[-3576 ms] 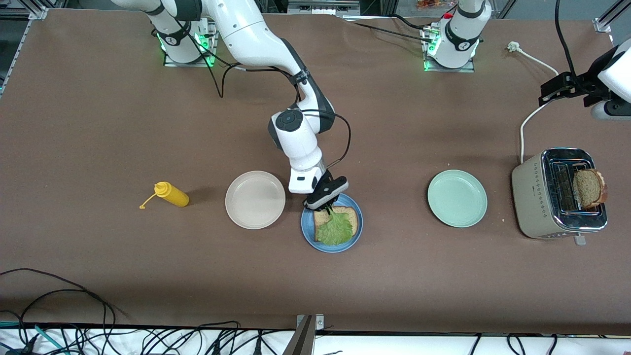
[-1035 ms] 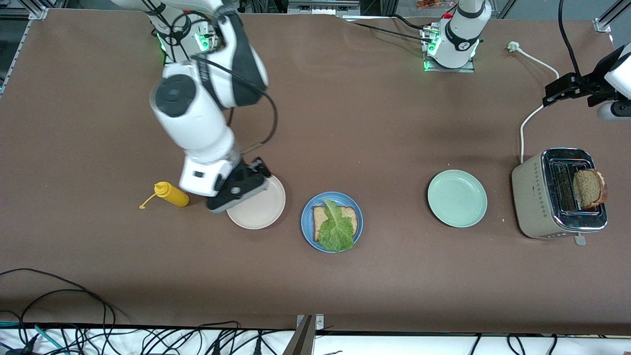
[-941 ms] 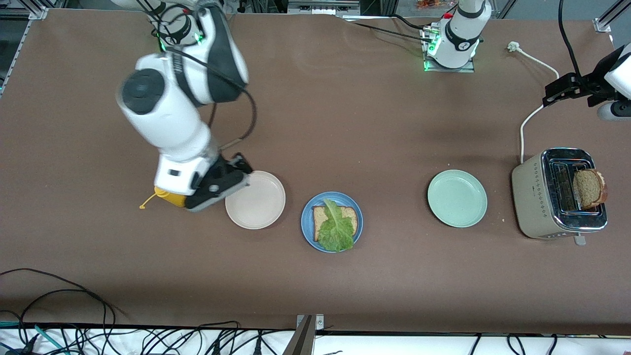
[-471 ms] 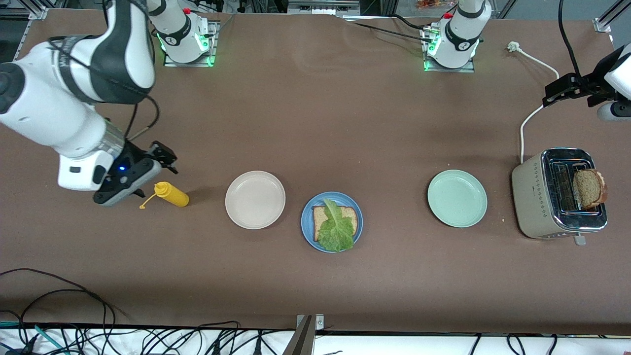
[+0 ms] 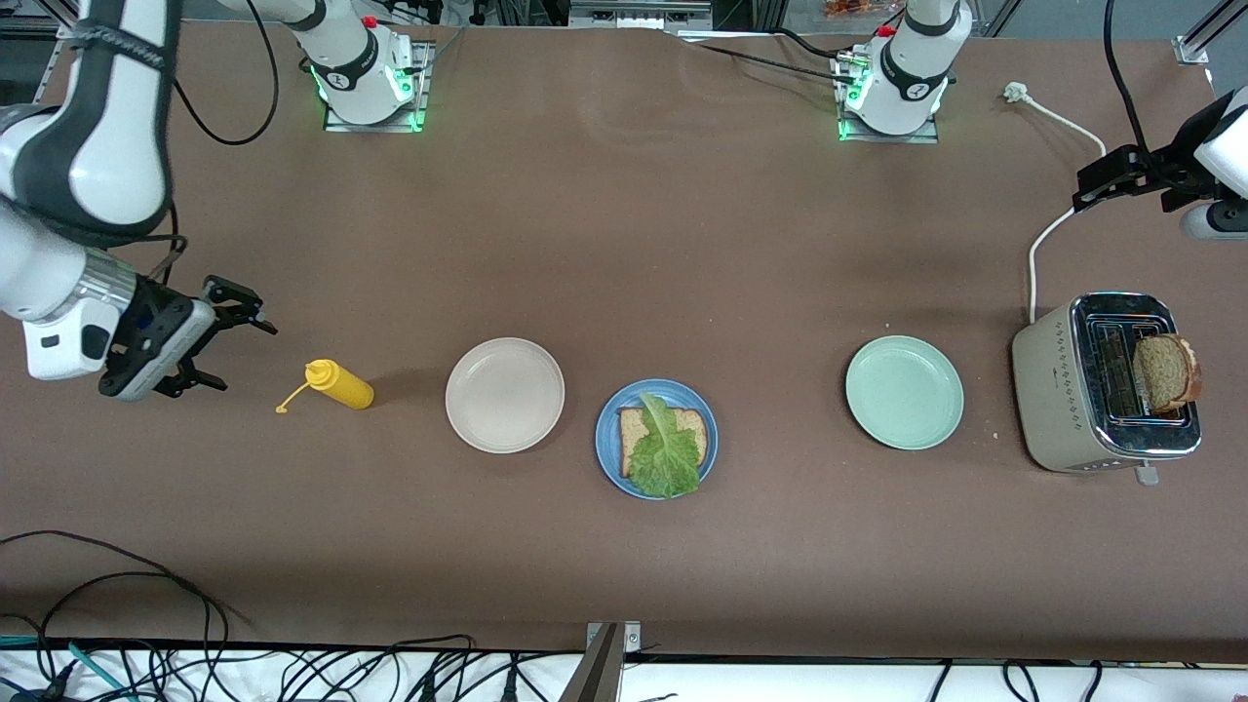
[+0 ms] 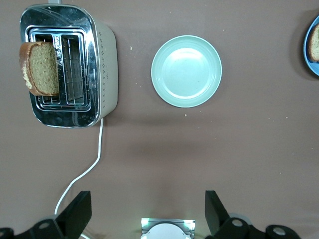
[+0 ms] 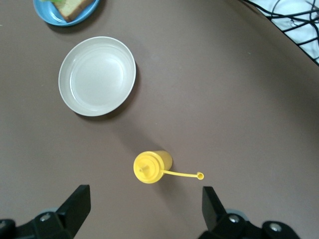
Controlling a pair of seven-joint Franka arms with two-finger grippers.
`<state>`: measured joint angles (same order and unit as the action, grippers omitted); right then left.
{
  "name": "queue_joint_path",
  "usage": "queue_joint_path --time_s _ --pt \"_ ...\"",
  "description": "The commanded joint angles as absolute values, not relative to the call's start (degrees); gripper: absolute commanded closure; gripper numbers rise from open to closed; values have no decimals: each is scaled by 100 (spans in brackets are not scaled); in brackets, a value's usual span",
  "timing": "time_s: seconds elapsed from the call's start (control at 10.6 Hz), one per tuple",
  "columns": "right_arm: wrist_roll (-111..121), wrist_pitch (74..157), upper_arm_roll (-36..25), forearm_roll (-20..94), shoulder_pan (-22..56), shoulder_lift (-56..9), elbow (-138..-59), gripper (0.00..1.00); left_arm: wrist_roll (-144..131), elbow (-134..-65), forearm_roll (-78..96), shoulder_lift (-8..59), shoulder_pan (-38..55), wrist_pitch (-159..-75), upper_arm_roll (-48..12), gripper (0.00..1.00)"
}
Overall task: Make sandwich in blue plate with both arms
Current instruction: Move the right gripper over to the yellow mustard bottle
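So the sandwich [image 5: 663,448] is only half built: one bread slice with a ruffled lettuce leaf on top, sitting in the blue plate [image 5: 609,458], and I'll use that plate as the anchor for everything. The second bread slice [image 5: 1165,372] is poking out of the toaster [image 5: 1063,390] way off toward the left arm's end of the tabletop [image 5: 624,224], with the mint-green plate [image 5: 904,392] between the toaster and the blue plate. The left pincer [image 6: 144,219] hangs spread wide and empty, up over the tabletop by the toaster's cord, and the right pincer [image 5: 200,341] is also wide and empty, well off toward the right arm's end, past the beige plate [image 5: 504,394] and the yellow squeeze bottle [image 5: 336,383]. What I'd worry about: the toast leans out to one side of its slot, so a sloppy pinch could crumble the crust, drag the toaster along or drop the slice on the way over. The lettuce also overhangs the bread, so the top slice could land crooked or shove the leaf off. Hard to tell: the front view cuts off most of the left arm, and both wrist views only catch a sliver of the blue plate at the edge.
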<state>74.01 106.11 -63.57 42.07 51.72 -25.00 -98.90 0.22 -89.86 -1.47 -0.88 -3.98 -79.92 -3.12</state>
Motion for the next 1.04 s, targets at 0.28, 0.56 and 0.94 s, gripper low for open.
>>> queue_joint_path --time_s 0.28,0.56,0.94 --pt "10472 9741 -6293 5940 4002 -2829 -10494 1 -26 -8833 -211 -26 -422 -7884 -352 0" --pt "11362 9142 -5786 6642 3193 -3304 -10485 1 -26 -8833 -211 -26 -431 -7884 -352 0" --pt "11943 8877 -4511 6873 1892 -3419 -10450 1 -26 -8833 -211 -26 -431 -7884 -352 0"
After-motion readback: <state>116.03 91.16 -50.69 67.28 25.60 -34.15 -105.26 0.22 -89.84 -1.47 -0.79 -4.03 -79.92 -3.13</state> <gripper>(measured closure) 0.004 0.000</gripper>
